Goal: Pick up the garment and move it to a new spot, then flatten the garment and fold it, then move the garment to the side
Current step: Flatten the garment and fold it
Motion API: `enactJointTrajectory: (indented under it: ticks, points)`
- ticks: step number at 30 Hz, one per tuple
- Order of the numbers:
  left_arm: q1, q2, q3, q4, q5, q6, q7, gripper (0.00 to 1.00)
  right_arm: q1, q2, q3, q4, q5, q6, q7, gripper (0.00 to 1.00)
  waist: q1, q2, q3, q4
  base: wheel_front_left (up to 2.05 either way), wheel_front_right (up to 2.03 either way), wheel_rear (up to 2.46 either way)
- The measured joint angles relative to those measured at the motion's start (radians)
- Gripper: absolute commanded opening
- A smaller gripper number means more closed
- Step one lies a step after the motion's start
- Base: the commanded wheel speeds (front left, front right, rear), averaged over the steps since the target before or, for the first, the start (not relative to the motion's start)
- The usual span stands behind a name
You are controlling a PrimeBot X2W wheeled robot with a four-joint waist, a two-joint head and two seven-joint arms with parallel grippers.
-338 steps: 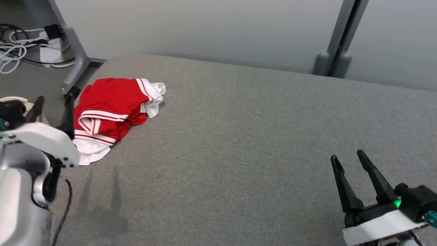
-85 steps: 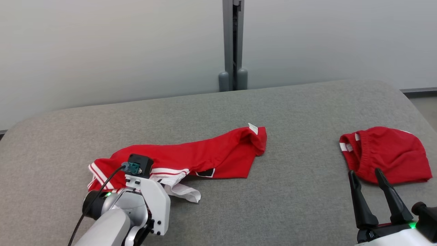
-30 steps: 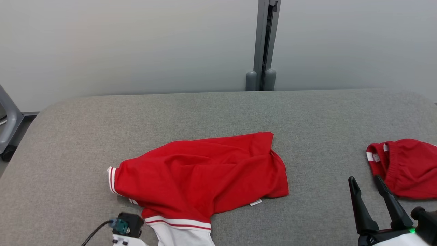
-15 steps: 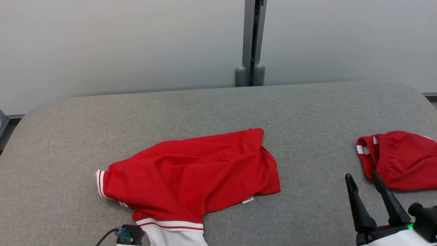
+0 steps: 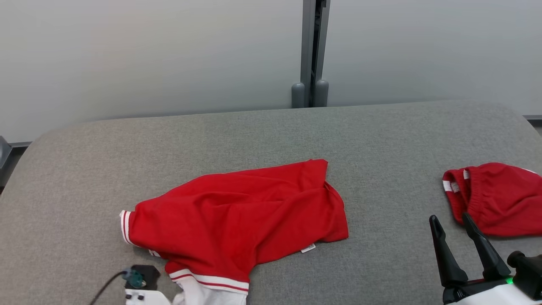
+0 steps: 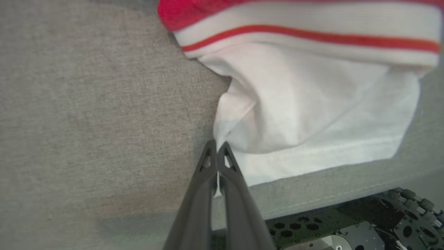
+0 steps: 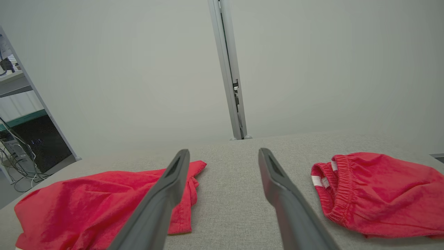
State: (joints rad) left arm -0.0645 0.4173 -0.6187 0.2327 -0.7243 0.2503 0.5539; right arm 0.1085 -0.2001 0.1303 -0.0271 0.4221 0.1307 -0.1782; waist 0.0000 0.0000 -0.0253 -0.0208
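Head view: there are two red cloth things on the gray counter [image 5: 381,140]. One is the red garment [image 5: 237,216], lying crumpled near the middle, a bit to the left. It has a white part [image 5: 207,294] at the near edge, with one thin red stripe above it. The other thing is a pair of red shorts [image 5: 495,199], well apart from it on the right. One gray post [image 5: 311,51] stands at the wall behind. The right jaws are at the lower right. Their two dark fingers [image 5: 442,254] stand apart with nothing between them, just in front of the shorts. A bit of the left wrist [image 5: 139,288] shows at the bottom, just beside the white part.

Left wrist view: the two fingers [image 6: 204,180] of the left jaws are pressed tight together. They pinch the edge of the white part [image 6: 312,111] of the red garment. One red stripe [image 6: 312,36] runs across the white band at the top.

Right wrist view: the two fingers [image 7: 166,194] of the right jaws are spread wide and hold nothing. The red garment [image 7: 86,201] lies on the left and the red shorts [image 7: 378,191] on the right, both flat on the counter [image 7: 229,194].
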Motion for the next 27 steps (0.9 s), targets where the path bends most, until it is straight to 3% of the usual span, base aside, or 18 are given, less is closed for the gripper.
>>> enactJointTrajectory:
  ticks: [12,24,25,26,27]
  points:
    - [0.006,0.111,0.096,-0.04,-0.047,0.046,0.044,0.0,-0.001,-0.002,-0.002,0.001,0.001,0.0,0.002,1.0,0.0,0.0,0.006,0.003,0.0,0.0,0.0]
    - [0.019,0.115,0.148,0.089,-0.095,0.045,0.009,0.0,-0.003,-0.017,-0.018,-0.015,0.0,0.0,0.026,1.0,0.0,0.0,0.006,-0.007,0.0,0.0,0.0]
    - [0.019,0.113,0.148,0.093,-0.095,0.045,0.008,0.42,-0.002,-0.016,-0.018,-0.016,0.0,0.0,0.026,1.0,0.0,0.0,0.006,-0.005,0.0,0.0,0.0]
    - [0.018,0.11,0.147,0.095,-0.095,0.045,0.001,0.9,-0.002,-0.016,-0.018,-0.016,0.0,0.0,0.028,1.0,0.0,0.0,0.005,-0.004,0.0,0.0,0.0]
    - [0.017,0.108,0.147,0.094,-0.094,0.046,-0.003,1.0,-0.002,-0.015,-0.018,-0.016,0.0,0.0,0.028,1.0,0.0,0.0,0.004,-0.002,0.0,0.0,0.0]
